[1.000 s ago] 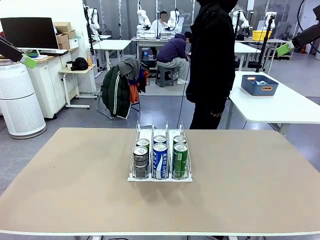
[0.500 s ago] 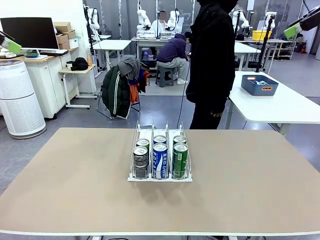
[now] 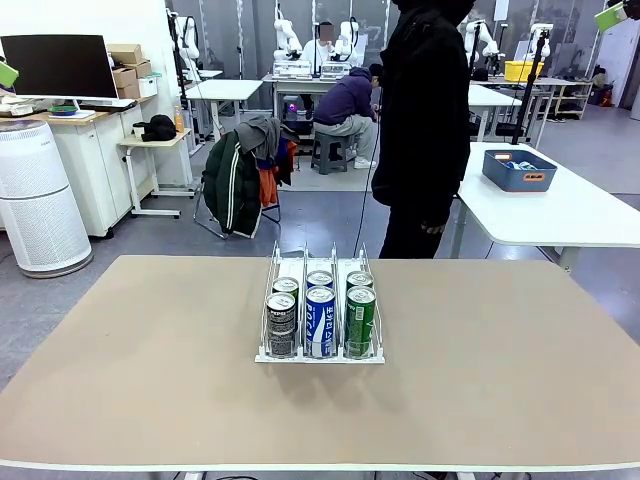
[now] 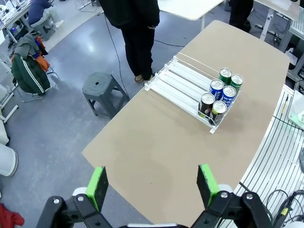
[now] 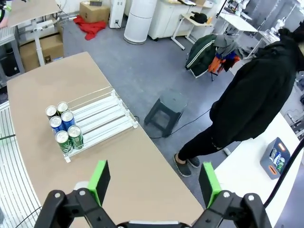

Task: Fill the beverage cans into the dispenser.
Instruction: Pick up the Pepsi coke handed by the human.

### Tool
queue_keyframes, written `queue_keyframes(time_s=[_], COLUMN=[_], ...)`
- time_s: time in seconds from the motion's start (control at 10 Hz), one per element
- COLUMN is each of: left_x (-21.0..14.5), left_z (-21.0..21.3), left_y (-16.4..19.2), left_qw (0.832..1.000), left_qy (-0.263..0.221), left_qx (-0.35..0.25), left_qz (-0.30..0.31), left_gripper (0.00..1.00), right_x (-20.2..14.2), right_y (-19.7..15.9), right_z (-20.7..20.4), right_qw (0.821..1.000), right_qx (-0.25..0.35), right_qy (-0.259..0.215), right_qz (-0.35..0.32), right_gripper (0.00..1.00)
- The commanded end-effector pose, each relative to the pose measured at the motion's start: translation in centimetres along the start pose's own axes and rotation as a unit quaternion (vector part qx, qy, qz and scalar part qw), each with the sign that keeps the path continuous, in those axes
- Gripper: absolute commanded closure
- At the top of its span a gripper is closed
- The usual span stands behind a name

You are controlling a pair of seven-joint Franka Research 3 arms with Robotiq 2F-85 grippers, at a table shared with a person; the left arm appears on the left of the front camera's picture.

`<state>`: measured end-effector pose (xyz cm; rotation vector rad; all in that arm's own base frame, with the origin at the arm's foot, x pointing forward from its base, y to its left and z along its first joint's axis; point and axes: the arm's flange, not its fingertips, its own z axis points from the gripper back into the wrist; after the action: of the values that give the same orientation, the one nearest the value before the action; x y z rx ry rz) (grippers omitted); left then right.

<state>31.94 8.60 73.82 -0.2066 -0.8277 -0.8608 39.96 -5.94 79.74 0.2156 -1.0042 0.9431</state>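
The white wire dispenser [image 3: 274, 268] stands mid-table with several beverage cans [image 3: 320, 322] at its near end: black on the left, blue-and-white in the middle, green on the right. My left gripper [image 4: 152, 186] hangs open and empty high above the table, looking down on the dispenser [image 4: 175, 83] and its cans [image 4: 219, 93]. My right gripper [image 5: 154, 184] is also open and empty, high over the dispenser [image 5: 102, 115] and the cans [image 5: 61, 125]. In the front view one green pad [image 3: 4, 73] shows at the left edge and another green pad [image 3: 610, 15] at the top right corner.
A person in black [image 3: 425, 130] stands at the table's far edge behind the dispenser. A grey stool [image 4: 101, 90] sits on the floor beside the table [image 3: 150, 390]. A blue tub [image 3: 518, 170] rests on a white side table to the right.
Both arms have risen and drawn outward, their green pads sliding to the picture's left edge and top right corner. The dispenser, cans and person have not moved.
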Motion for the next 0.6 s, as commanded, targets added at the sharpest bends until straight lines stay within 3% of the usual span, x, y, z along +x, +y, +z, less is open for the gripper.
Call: queue_keyframes(time_s=[0.0,0.4,0.5], left_x=[-0.07,0.11,0.39], left_z=[-0.29,-0.34,-0.08], left_y=[-0.11,-0.93,-0.23], left_qw=[1.000,1.000,1.000], left_qy=[-0.008,-0.026,-0.006], left_qx=[-0.006,0.013,-0.001], left_qz=[-0.009,-0.011,0.002], left_gripper=[0.00,0.00,0.00], right_x=[-0.49,-0.45,-0.48], right_y=[-0.58,-0.65,-0.62], right_z=[-0.54,-0.48,-0.48], right_qw=[1.000,0.999,1.000], right_qx=[0.003,-0.005,0.005], right_qy=[-0.012,-0.027,-0.012], right_qz=[-0.014,-0.027,-0.018], right_gripper=[0.00,0.00,0.00])
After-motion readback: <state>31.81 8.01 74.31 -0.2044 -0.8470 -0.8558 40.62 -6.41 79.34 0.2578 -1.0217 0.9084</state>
